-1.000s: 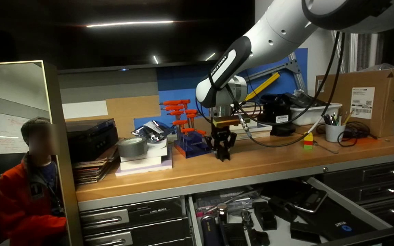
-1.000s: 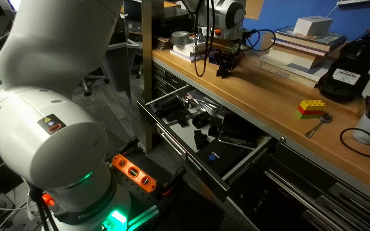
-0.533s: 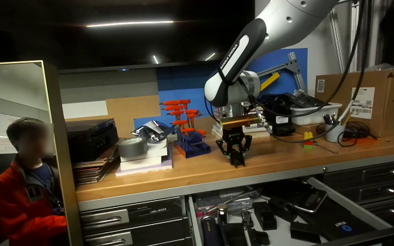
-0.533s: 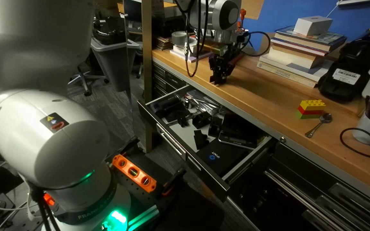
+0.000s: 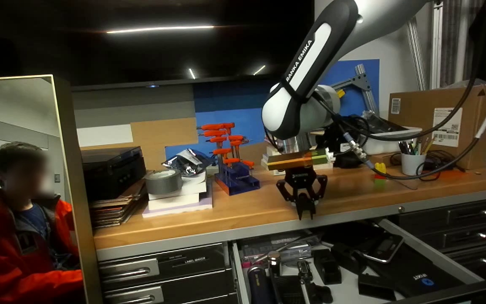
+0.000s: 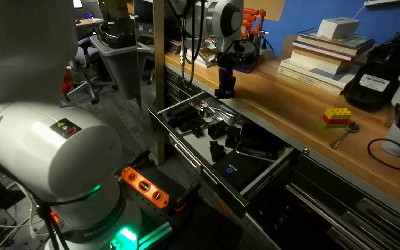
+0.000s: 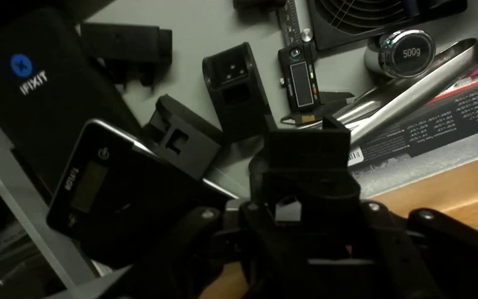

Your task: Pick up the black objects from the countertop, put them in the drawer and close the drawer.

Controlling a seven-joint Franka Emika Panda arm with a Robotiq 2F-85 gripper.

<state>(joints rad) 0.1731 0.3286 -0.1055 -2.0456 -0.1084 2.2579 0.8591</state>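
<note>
Your gripper [image 5: 305, 203] looks closed on a black part [image 7: 307, 150], though black on black blurs the grip; you hold it by the front edge of the counter [image 6: 290, 91], presumably to carry it over; the drawer [image 6: 198, 143] stands pulled out below, ready, with bare room among black blocks [image 7: 245, 110] inside.

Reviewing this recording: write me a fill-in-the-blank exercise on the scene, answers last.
The drawer below the countertop is not shut but ____.
In the wrist view, the metal weight is marked ____.
There too, the flat black case carries a blue logo and the name ____.
A spoon lies beside the toy brick stack, whose middle layer is coloured ____.
Missing words: open; 500g; iFixit; red.
</note>
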